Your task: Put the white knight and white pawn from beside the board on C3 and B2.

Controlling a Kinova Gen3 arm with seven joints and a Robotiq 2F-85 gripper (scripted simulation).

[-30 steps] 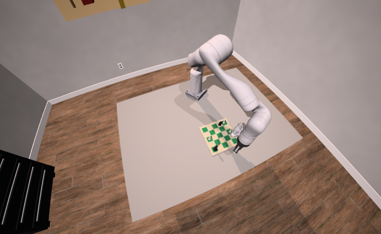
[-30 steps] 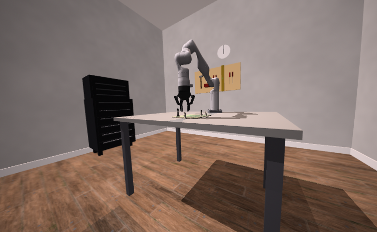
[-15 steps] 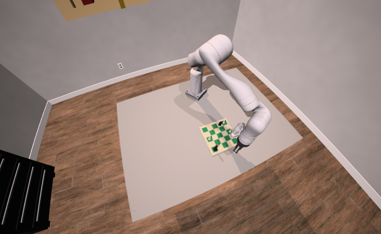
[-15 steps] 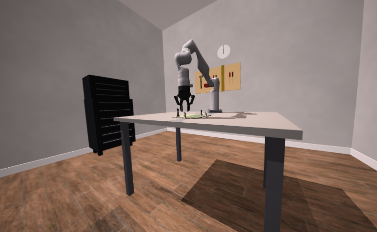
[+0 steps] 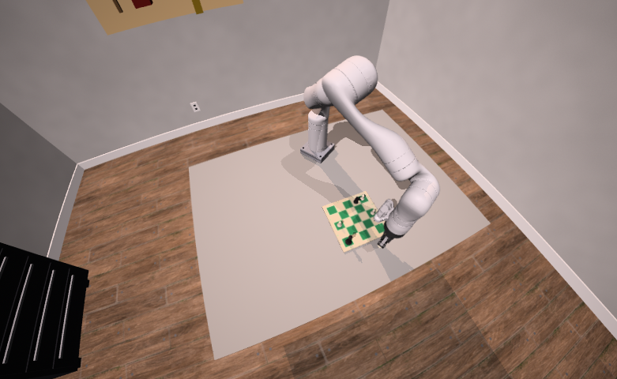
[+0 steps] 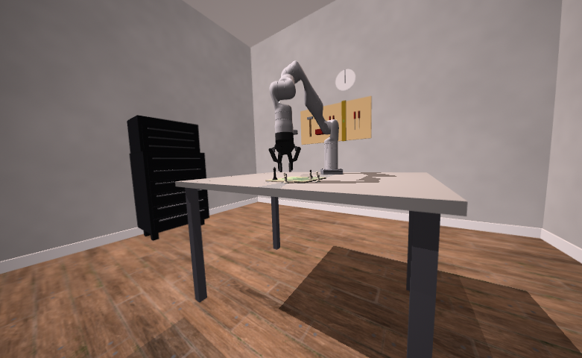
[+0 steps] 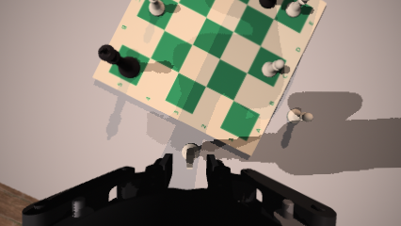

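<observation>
- Two white pieces stand off the board (image 7: 240,49) on the table (image 7: 56,118), both near the board's corner by the letter A.
- One off-board white piece (image 7: 189,152) sits just beside the digit-marked edge. It lies directly between the two black fingertips in the wrist view.
- Its body runs toward the camera's lower edge, so its long axis reads as vertical, base down and head up. Whether it is the knight or the pawn is too small to tell.
- Second off-board white piece (image 7: 299,116) stands just beside the lettered edge, apart from the fingers and partly in the arm's shadow. It has a round head and also appears upright.
- Gripper (image 7: 189,164) points straight down, jaws partly spread and grasping nothing.
- Exterior view: the gripper (image 6: 285,167) hangs just above the table (image 6: 373,188), with the fingertips close to the surface at the near end of the board.
- Top view: the gripper (image 5: 385,242) is at the board's (image 5: 355,220) corner farthest from the arm's base, outside the playing squares.
- On the board, a black piece (image 7: 120,61) stands upright on a green corner square by the digit edge.
- A white pawn-like piece (image 7: 273,68) stands on a green square beside the lettered edge. More pieces sit at the far rows, cut off by the frame edge.
</observation>
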